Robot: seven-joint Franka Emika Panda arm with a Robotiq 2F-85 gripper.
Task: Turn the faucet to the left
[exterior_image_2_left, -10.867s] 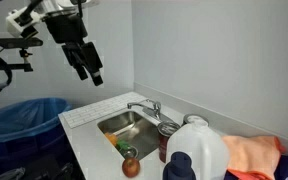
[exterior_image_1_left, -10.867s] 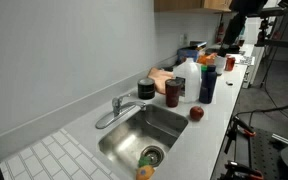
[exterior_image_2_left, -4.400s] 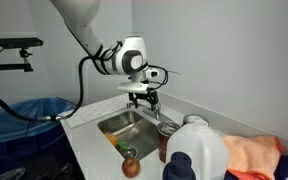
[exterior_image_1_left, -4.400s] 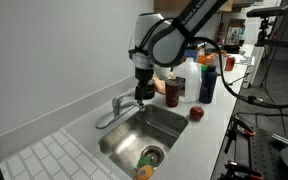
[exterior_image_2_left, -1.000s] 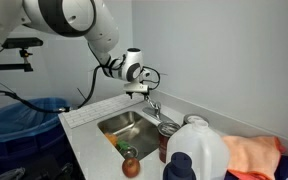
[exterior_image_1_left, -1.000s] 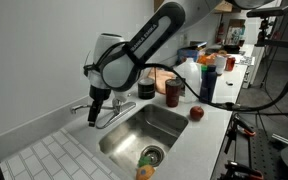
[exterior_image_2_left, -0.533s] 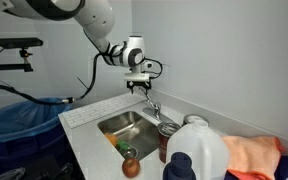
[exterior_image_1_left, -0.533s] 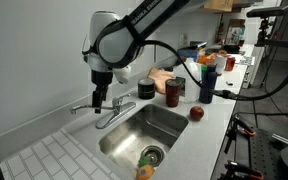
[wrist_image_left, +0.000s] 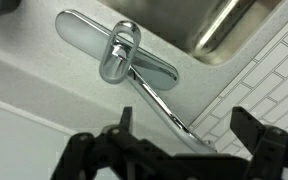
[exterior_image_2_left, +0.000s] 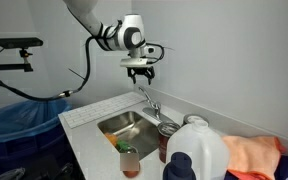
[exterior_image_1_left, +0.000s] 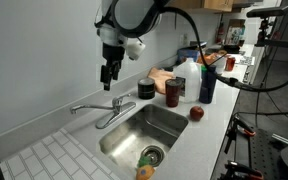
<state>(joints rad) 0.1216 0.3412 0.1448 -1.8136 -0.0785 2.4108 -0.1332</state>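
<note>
The chrome faucet (exterior_image_1_left: pixel 96 107) stands behind the sink (exterior_image_1_left: pixel 134 130). Its thin spout points left over the counter, away from the basin. It also shows in an exterior view (exterior_image_2_left: pixel 145 101). My gripper (exterior_image_1_left: pixel 108 76) hangs open and empty well above the faucet, touching nothing; it also shows in an exterior view (exterior_image_2_left: pixel 139 71). In the wrist view the faucet (wrist_image_left: pixel 121 52) lies below, its spout running toward the white tiles. The gripper (wrist_image_left: pixel 186 142) sits at the bottom edge with both dark fingers (wrist_image_left: pixel 250 132) spread wide either side of the spout tip.
A red can (exterior_image_1_left: pixel 173 92), a white jug (exterior_image_1_left: pixel 187 74), a blue bottle (exterior_image_1_left: pixel 207 83), a black cup (exterior_image_1_left: pixel 146 89) and an apple (exterior_image_1_left: pixel 196 114) stand right of the sink. A small orange object (exterior_image_1_left: pixel 144 172) lies by the drain. The tiled drainboard (exterior_image_1_left: pixel 44 158) lies left.
My gripper has risen from beside the spout and moved up and slightly right, away from the faucet. The spout has swung to point left over the counter.
</note>
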